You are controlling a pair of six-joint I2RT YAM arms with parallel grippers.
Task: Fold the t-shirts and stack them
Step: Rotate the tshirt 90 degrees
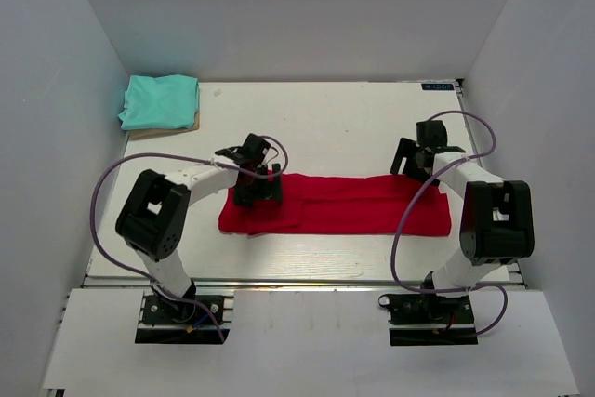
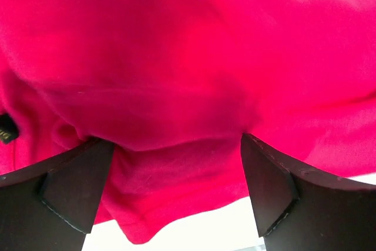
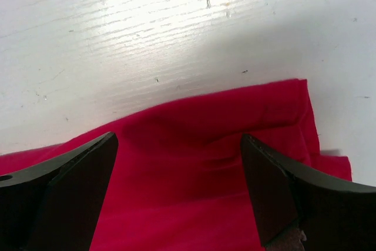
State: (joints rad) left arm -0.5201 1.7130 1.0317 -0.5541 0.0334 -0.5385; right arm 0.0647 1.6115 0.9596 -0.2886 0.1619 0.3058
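The white table (image 1: 335, 118) fills most of the top view, and grey walls stand on three sides of it.

On the near half of the table lies the red t-shirt (image 1: 353, 216). It is folded into one long, narrow band. Its long axis goes from left to right, almost parallel to the near edge of the table. Its left end lies beside the left arm (image 1: 153, 216) and its right end beside the right arm (image 1: 493, 216). The left end looks a little thicker and more wrinkled, and the right end is flatter.

The teal t-shirt (image 1: 160, 101) lies in the far left corner, well apart from the red one. It is a neat rectangular fold, with its longer side also going left to right. A thin tan edge shows under its near right side.

The left gripper (image 1: 257, 191) is over the left part of the red band. In the left wrist view, its fingers (image 2: 64, 192) are spread wide. The red cloth (image 2: 176, 57) bulges between them but is not pinched.

The right gripper (image 1: 409, 160) is at the far edge of the band, near its right end. In the right wrist view, its fingers (image 3: 64, 192) are also spread wide. They stand over the red cloth (image 3: 194, 163) and grasp nothing. One corner of the cloth shows to the right, and the bare table is behind it.
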